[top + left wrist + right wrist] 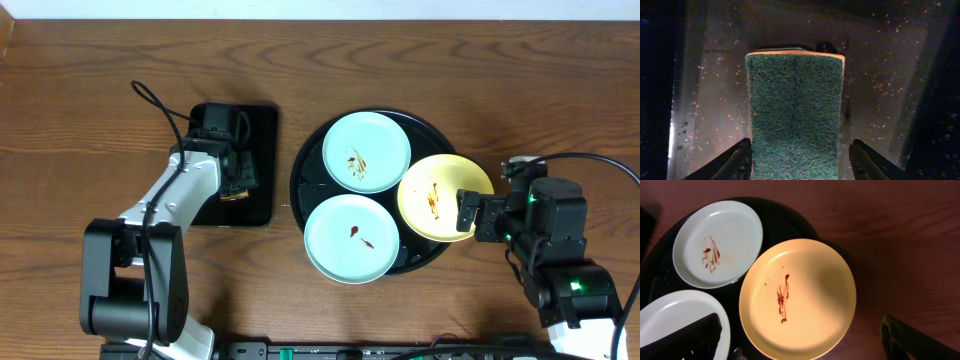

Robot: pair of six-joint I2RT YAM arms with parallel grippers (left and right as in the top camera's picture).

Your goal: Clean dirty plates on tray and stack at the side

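Note:
The round black tray (303,175) holds three smeared plates: a mint-blue plate (366,151) at the back, a mint-blue plate (352,238) at the front, and a pale yellow plate (440,195) overhanging the tray's right rim. In the right wrist view the yellow plate (798,298) lies between my open right gripper's (805,340) fingers, with the back plate (718,243) and front plate (670,320) to its left. My left gripper (800,160) is open, its fingers on either side of the green sponge (796,117), the left finger touching it.
The small rectangular black tray (262,130) stands left of the round tray, under my left gripper (235,175). Bare wood tabletop (560,90) lies around both trays. My right gripper (468,215) is at the yellow plate's right edge.

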